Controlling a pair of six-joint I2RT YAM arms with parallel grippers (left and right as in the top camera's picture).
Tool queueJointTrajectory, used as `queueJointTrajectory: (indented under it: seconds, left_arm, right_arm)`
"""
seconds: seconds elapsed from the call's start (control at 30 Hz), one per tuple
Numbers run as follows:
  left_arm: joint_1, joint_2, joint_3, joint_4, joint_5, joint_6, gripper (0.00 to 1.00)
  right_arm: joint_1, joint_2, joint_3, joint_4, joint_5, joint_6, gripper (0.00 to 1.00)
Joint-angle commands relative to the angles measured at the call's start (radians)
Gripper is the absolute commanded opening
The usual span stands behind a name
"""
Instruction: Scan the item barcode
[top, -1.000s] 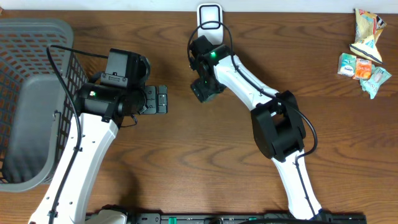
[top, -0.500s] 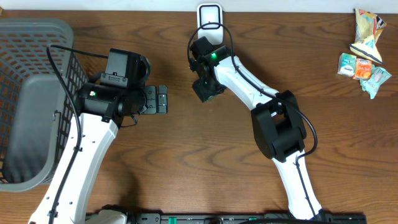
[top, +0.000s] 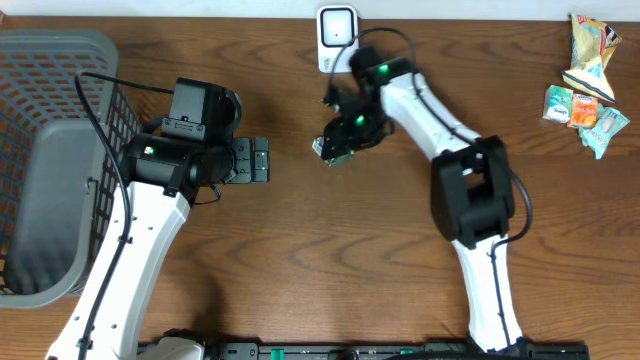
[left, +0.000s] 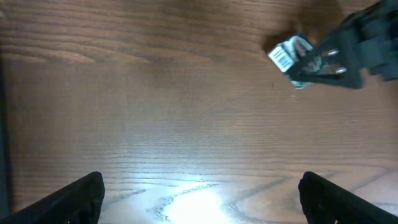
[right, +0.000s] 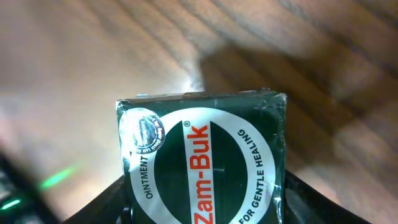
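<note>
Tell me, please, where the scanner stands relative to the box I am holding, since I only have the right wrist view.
Observer: In the overhead view the white scanner stands at the far edge of the table, just beyond the box.
Operator: Thank you. Is a barcode visible anywhere on it?
Observer: Yes. The left wrist view shows a barcode label on the box face turned toward the left arm.
Operator: Is the left gripper in the way?
Observer: No. The left gripper is open, empty and apart from the box.
</note>
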Motion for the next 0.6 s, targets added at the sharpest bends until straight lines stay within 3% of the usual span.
queueJointTrajectory:
  seconds: [0.0,0.23,0.57]
  left_arm:
    - [0.001,-0.006,0.011,0.0,-0.005,0.006,0.98]
    - [0.001,-0.006,0.011,0.0,-0.005,0.006,0.98]
    - [0.001,-0.006,0.011,0.0,-0.005,0.006,0.98]
  right_arm:
    - [-0.053,-0.035,0.024,-0.027,-0.248,-0.081,0.59]
    - [-0.134,-0.035,0.024,-0.094,-0.619,-0.286,0.6]
    - [-0.166,-0.035,0.024,-0.112,-0.819,-0.401,0.59]
